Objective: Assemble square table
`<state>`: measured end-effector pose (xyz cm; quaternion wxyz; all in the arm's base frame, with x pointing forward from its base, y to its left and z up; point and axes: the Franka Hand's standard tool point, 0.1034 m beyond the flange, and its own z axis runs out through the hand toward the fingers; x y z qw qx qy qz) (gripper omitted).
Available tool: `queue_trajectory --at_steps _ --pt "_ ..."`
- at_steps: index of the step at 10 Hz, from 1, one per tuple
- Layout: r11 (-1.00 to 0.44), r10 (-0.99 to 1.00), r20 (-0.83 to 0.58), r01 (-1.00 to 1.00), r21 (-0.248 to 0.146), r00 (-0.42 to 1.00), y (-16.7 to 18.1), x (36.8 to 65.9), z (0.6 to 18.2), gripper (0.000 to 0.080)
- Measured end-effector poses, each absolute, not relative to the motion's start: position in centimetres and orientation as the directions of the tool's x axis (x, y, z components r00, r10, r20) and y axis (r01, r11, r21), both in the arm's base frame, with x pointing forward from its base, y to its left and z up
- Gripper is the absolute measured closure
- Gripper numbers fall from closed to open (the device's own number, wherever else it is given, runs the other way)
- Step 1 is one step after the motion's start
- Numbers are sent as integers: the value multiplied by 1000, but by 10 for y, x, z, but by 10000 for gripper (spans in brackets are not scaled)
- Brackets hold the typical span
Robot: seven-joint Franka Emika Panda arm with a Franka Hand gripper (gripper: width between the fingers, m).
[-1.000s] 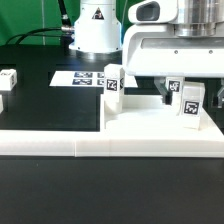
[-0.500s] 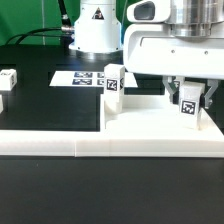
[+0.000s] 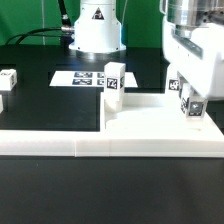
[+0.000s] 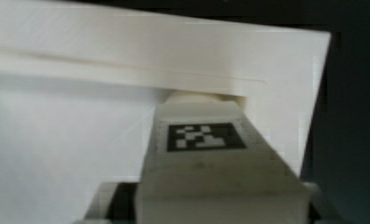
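Observation:
The white square tabletop slab (image 3: 150, 118) lies flat at the exterior view's right, and in the wrist view it (image 4: 84, 100) fills most of the frame. One white tagged leg (image 3: 113, 82) stands upright at the slab's far-left corner. My gripper (image 3: 193, 108) is over the slab's right side and is shut on a second tagged leg (image 3: 194, 102). In the wrist view this leg (image 4: 203, 140) runs out from between my gripper (image 4: 208, 212) jaws with its tag facing the camera. The leg's lower end is close to the slab; whether it touches is unclear.
A long low white wall (image 3: 90, 146) runs across the front, against the slab. The marker board (image 3: 78, 77) lies behind on the black table. Two more white tagged legs, one (image 3: 8, 80) and another (image 3: 1, 102), sit at the exterior view's left. The robot base (image 3: 95, 30) stands behind.
The jaws closed on the right-hand leg. The wrist then turned in place.

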<state>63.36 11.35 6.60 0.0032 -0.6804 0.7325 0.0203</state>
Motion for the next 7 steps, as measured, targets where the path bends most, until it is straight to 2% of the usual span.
queue_trajectory --at_steps 2,3,4,5,6,7 --pt "260 -964 -47 -965 33 -262 112 632 66 509" --pt "295 -954 -45 -955 34 -297 112 632 66 509" --pt "306 -951 -43 -951 37 -307 112 631 65 409" --pt "273 -961 -44 -961 35 -275 112 631 65 409" --pt "242 -969 -47 -970 24 -243 112 632 65 270" --pt "99 -994 -50 -995 -28 -98 113 633 64 188"
